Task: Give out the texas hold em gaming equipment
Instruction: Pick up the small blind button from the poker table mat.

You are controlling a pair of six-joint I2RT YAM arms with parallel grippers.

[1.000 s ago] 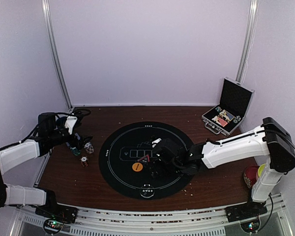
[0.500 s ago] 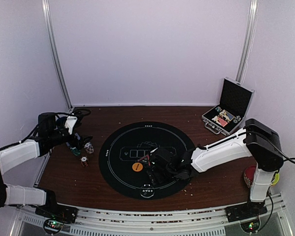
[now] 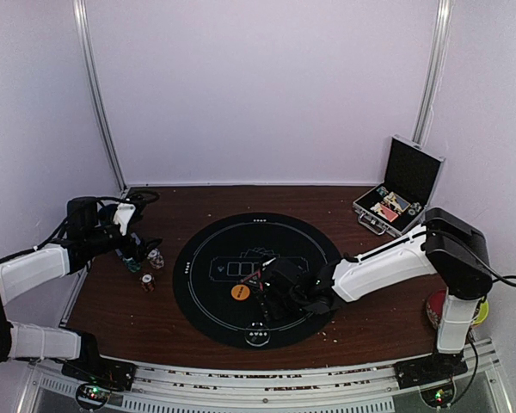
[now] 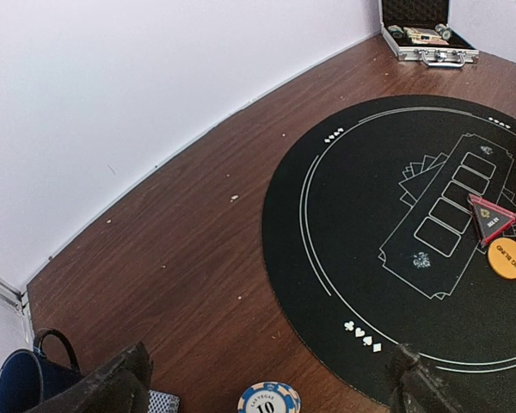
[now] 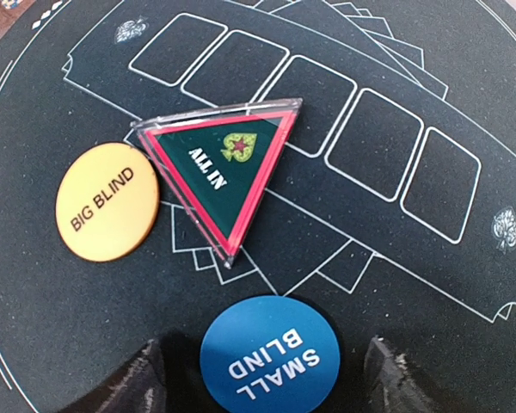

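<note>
Case [image 3: 413, 170] stands open with chips [image 3: 381, 192] inside.

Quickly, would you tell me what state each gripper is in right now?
Left gripper: open, empty.
Right gripper: open, straddling the blue disc, not gripping it.

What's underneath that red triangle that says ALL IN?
Only the black mat, its white printed card outlines running beneath the triangle. Its dark centre hides whatever print lies directly below.
</note>
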